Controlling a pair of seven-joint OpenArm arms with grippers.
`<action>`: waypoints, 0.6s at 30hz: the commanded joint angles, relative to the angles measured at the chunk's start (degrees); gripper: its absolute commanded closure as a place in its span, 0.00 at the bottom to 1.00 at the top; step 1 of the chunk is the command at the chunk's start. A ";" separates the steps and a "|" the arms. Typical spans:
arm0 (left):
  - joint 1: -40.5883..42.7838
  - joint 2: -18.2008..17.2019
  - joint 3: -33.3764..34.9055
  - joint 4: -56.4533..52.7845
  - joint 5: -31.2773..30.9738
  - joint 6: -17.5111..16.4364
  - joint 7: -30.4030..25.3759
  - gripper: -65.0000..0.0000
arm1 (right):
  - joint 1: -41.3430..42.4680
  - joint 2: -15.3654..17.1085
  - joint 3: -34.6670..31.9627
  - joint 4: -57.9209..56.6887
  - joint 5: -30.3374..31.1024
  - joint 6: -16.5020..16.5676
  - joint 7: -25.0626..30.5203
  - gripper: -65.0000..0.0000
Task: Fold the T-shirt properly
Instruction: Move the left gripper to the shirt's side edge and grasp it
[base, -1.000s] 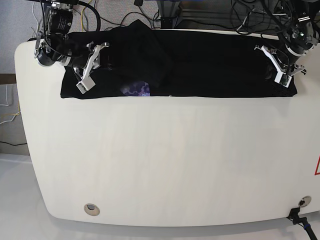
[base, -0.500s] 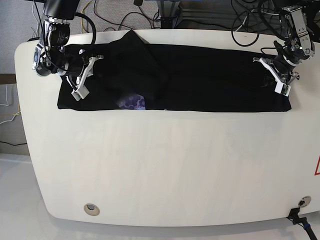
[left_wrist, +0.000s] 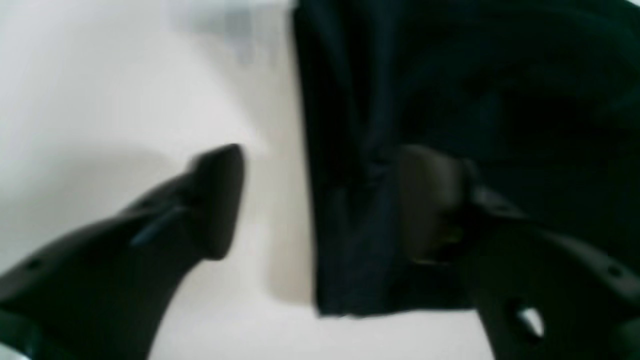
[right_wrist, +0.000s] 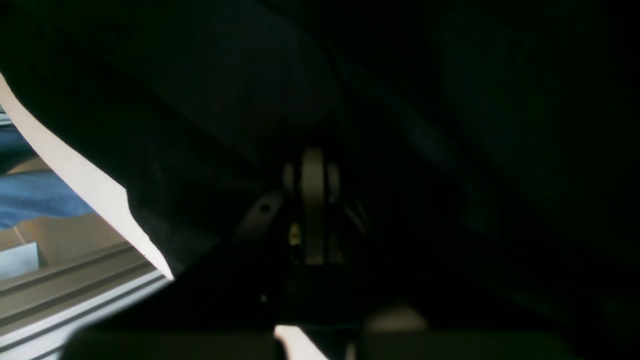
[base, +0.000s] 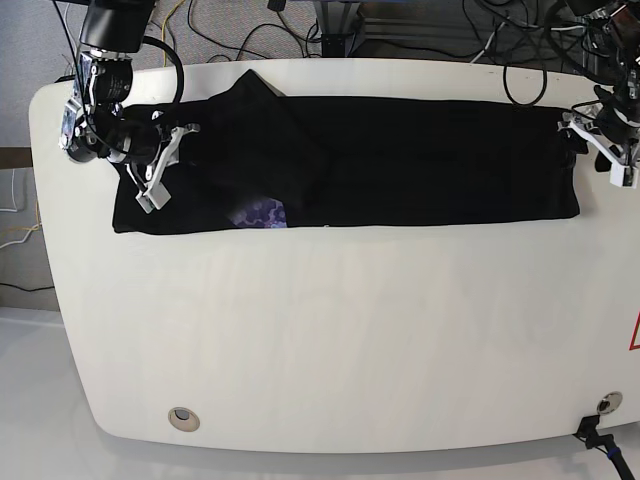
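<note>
Base view, black T-shirt (base: 400, 160) folded long, purple print showing

Base view: high, in front of the white table (base: 330, 330), looking down and toward 12 o'clock; most of the tabletop in frame, its right edge cut off, both arms at the far edge, at roughly 10 and 2 o'clock; far from everything. Left wrist view: mounted just behind the left gripper (left_wrist: 320, 200), very near, blurred, facing down onto table and one end of the T-shirt (left_wrist: 450, 100); same cloth end lies at 2 o'clock in base view (base: 560, 170). Right wrist view: pressed close to dark cloth (right_wrist: 400, 100), almost all black; table edge at 8 o'clock.
</note>
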 joint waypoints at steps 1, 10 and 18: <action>-0.32 -2.62 -0.90 0.23 -4.04 -0.06 1.87 0.28 | 0.30 0.61 -0.58 0.27 -2.30 -0.29 0.26 1.00; -7.18 -5.17 2.18 -18.40 -9.93 -0.06 2.23 0.28 | 0.30 0.43 -0.67 0.27 -2.30 -0.29 0.26 1.00; -6.65 -4.81 8.33 -18.84 -10.10 -0.06 2.23 0.28 | 0.21 0.52 -0.67 0.27 -2.30 -0.29 0.26 1.00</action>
